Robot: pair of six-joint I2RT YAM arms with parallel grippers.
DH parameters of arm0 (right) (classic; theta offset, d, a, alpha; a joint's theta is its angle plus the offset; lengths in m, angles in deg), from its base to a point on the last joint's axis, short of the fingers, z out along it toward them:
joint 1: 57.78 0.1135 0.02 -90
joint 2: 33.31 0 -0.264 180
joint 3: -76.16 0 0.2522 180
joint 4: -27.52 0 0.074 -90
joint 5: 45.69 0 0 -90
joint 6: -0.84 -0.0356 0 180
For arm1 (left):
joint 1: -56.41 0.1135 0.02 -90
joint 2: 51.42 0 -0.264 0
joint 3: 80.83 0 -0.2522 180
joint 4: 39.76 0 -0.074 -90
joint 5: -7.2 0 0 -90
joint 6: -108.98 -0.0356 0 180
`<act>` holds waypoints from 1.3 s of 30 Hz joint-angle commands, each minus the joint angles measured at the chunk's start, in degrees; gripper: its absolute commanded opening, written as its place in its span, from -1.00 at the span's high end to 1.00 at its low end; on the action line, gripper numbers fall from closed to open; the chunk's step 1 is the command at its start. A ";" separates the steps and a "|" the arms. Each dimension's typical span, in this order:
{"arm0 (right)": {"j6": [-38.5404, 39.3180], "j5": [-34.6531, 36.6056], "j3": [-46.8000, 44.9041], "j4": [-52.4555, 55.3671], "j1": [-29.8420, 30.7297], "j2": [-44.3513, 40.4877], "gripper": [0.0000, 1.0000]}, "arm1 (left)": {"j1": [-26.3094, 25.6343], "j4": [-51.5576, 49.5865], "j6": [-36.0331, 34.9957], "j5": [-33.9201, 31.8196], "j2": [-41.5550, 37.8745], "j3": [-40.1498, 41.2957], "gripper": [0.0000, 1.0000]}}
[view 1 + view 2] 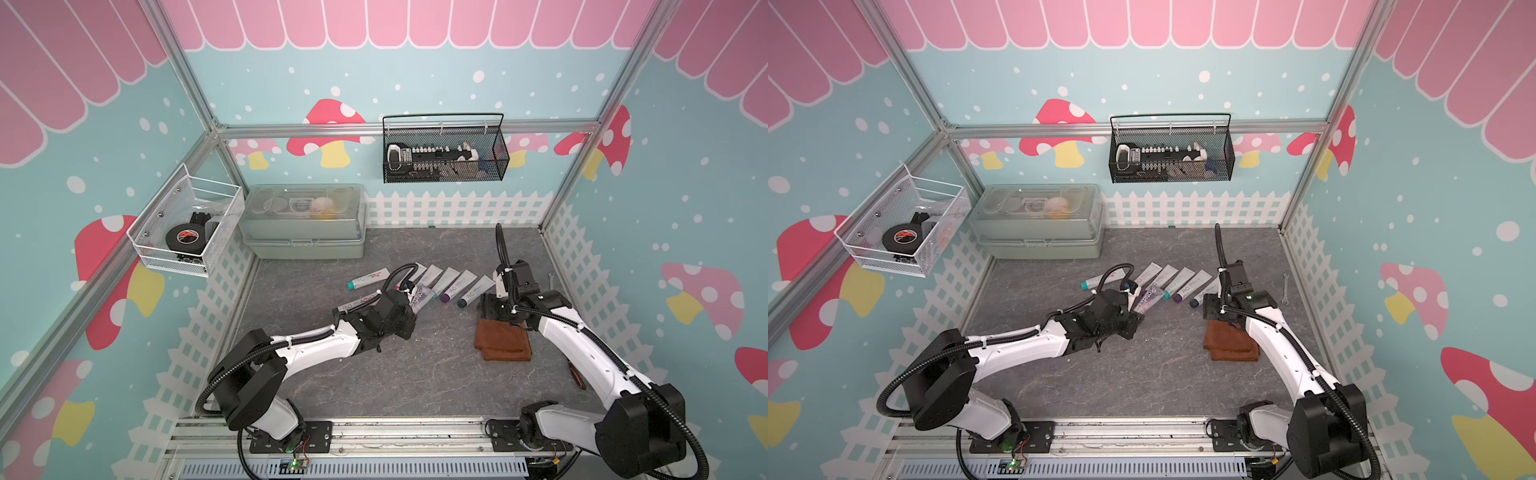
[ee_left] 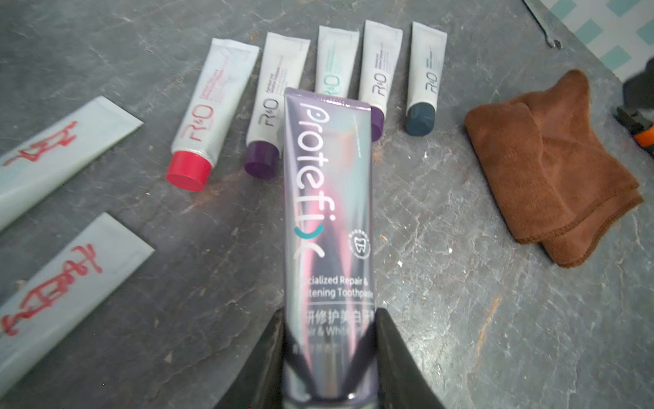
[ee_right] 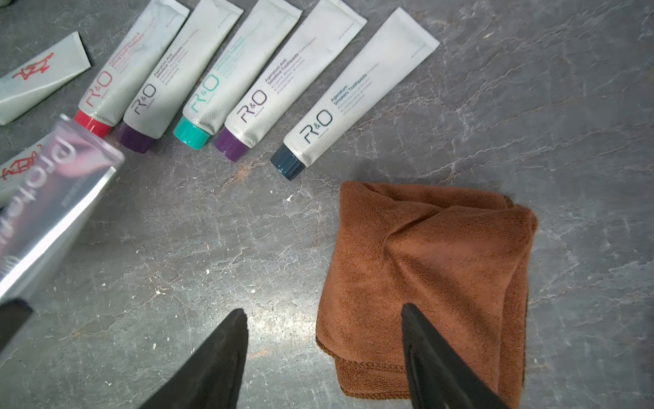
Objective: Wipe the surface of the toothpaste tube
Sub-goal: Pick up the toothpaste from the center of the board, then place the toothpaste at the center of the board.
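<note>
the left gripper [image 2: 329,318] clamps the cap end of a shiny purple plastic toothpaste tube [image 2: 327,198] near the middle of the grey stone-look desk [image 2: 460,318], a grip its wrist view shows; the right gripper [image 3: 323,311] gapes empty over a folded brown cloth [image 3: 442,255] toward the right edge.

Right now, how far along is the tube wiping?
Done: left end effector holds the Protefix tube clamped, lifted above the table. In hand: right end effector hangs open over the brown cloth. Left: grasping the cloth and wiping; cloth and tube are not touching.
</note>
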 commanded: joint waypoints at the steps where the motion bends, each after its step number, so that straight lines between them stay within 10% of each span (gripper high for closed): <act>1: 0.32 -1.64 -1.22 1.34 0.04 0.01 -0.36 | 3.95 -2.92 -2.80 0.03 -0.21 -4.99 0.43; 31: 0.32 -4.03 -2.47 -1.11 0.46 1.07 -0.34 | 19.67 -13.48 -12.63 8.04 30.64 -31.14 0.35; 39: 0.59 -4.55 -2.56 -1.33 0.92 1.37 -0.34 | 20.49 -14.00 -11.08 9.92 28.53 -30.72 -0.33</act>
